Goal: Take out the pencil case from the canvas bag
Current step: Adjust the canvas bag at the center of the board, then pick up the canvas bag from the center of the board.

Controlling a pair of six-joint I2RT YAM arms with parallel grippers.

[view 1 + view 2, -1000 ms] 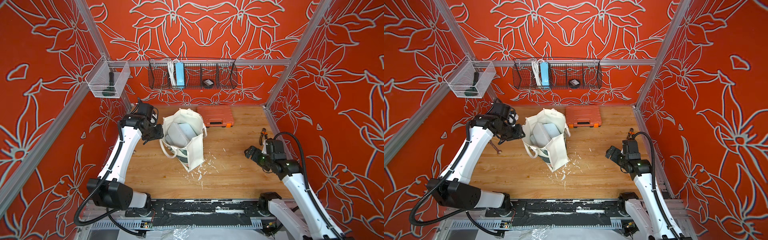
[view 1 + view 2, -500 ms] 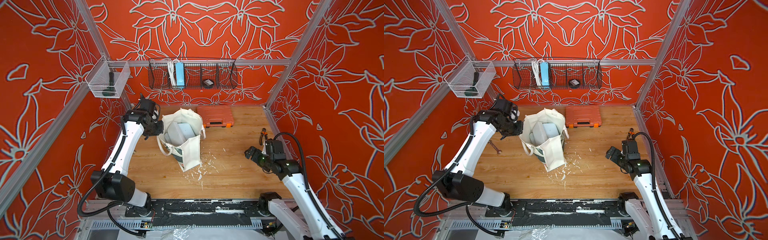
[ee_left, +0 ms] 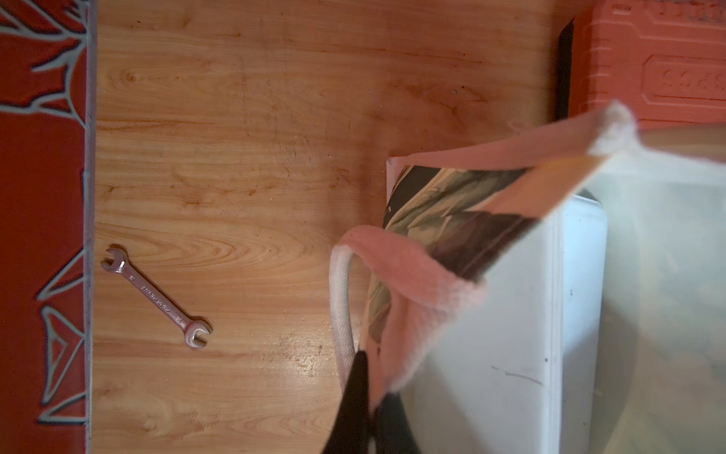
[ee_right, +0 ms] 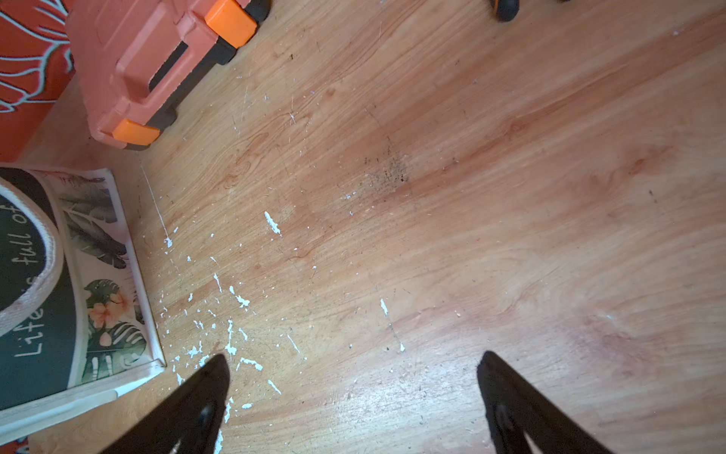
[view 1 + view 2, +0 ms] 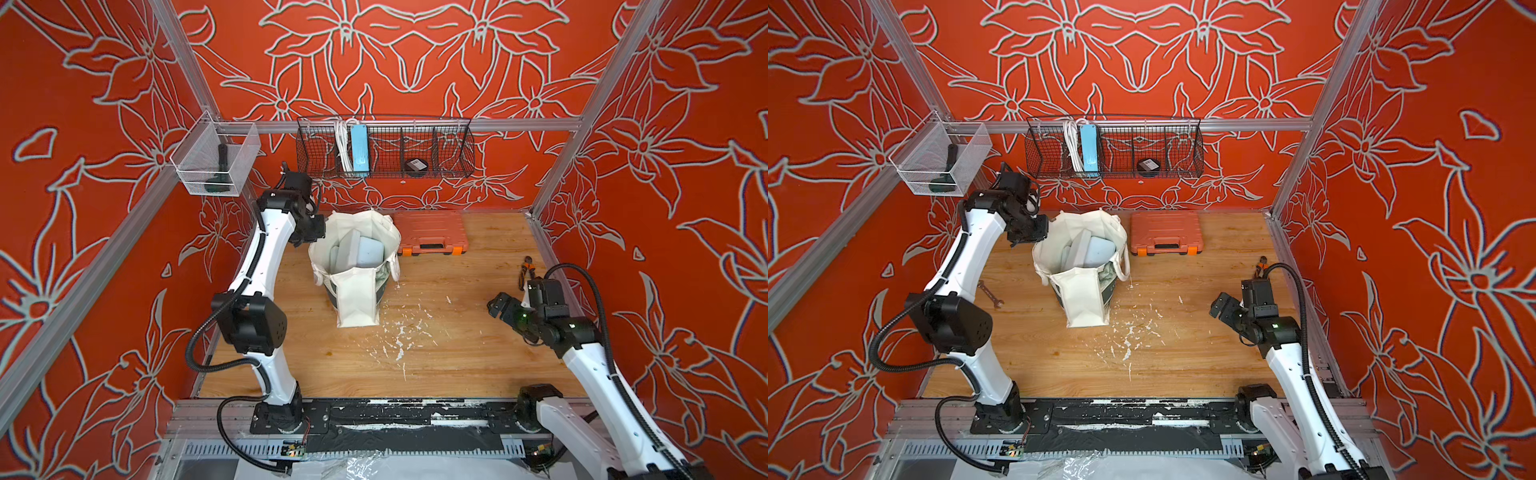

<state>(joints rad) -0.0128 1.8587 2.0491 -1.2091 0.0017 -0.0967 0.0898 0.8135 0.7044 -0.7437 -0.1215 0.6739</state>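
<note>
Closest to you, your right gripper (image 4: pixel 353 363) has not moved in the last second. It hangs empty with its jaws spread wide over the bare table (image 5: pixel 457 353), at about 4 o'clock from the bag, with white flecks (image 5: pixel 399 332) scattered between. The change is all farther in. The canvas bag (image 5: pixel 357 291), which slumped toward 5 o'clock a second ago, now stands taller and nearer the back wall, its mouth gaping upward. That is your left gripper (image 3: pixel 371 375) at work: part open a second ago, it is now clenched on the cloth of the bag's rim at roughly 10 o'clock of the mouth, beside the looped handle (image 3: pixel 340 298), and it has drawn that edge up and back. Inside the mouth you can see a pale blue flat piece (image 5: pixel 371 251), which I take to be the pencil case, leaning against a white box (image 5: pixel 347 249); it is still in the bag. I judge the bag pinned and opened, so the reach-in falls to your free right gripper. Beyond, at 2 o'clock, the orange tool case (image 5: pixel 430 232) lies untouched.
</note>
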